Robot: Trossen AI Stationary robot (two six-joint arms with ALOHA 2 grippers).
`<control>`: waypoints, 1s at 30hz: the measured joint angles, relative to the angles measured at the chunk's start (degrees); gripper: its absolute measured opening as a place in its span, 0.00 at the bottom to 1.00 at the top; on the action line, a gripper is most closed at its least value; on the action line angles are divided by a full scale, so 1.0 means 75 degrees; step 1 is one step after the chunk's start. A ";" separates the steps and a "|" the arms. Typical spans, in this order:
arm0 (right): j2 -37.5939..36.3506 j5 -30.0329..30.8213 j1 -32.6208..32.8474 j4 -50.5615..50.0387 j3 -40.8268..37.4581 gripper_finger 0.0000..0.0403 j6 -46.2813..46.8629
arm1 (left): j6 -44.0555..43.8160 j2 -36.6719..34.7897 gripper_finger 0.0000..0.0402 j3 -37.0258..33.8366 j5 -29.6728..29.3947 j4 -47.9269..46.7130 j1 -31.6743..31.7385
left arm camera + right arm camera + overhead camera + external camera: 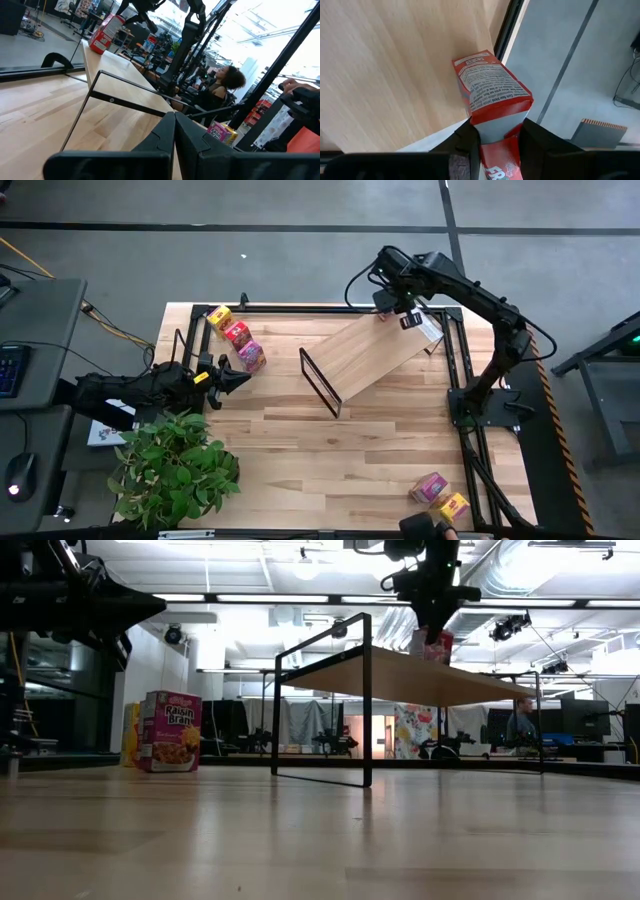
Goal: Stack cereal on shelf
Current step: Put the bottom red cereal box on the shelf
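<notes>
The right gripper point(495, 137) is clamping a red box point(492, 92) at the shelf's point(370, 355) far end; best lowered flat before letting go.

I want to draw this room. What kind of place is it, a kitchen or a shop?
Neither, probably a robot lab or workshop. Bare pipes and strip lights run along the ceiling, a person sits at screens behind, and two robot arms work at a table on concrete floor.
</notes>
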 joint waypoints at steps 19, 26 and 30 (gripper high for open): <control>0.0003 0.0367 0.0029 0.0086 0.0000 0.38 0.0861 | 0.0000 0.0001 0.00 0.0000 0.0001 0.0000 0.0000; 0.0000 0.0373 0.0029 -0.0164 0.0000 0.61 0.0591 | 0.0000 0.0001 0.00 0.0000 0.0000 0.0000 0.0001; 0.0000 0.0381 0.0029 -0.0174 0.0000 0.66 0.0307 | 0.0000 0.0001 0.00 0.0000 0.0000 0.0000 0.0000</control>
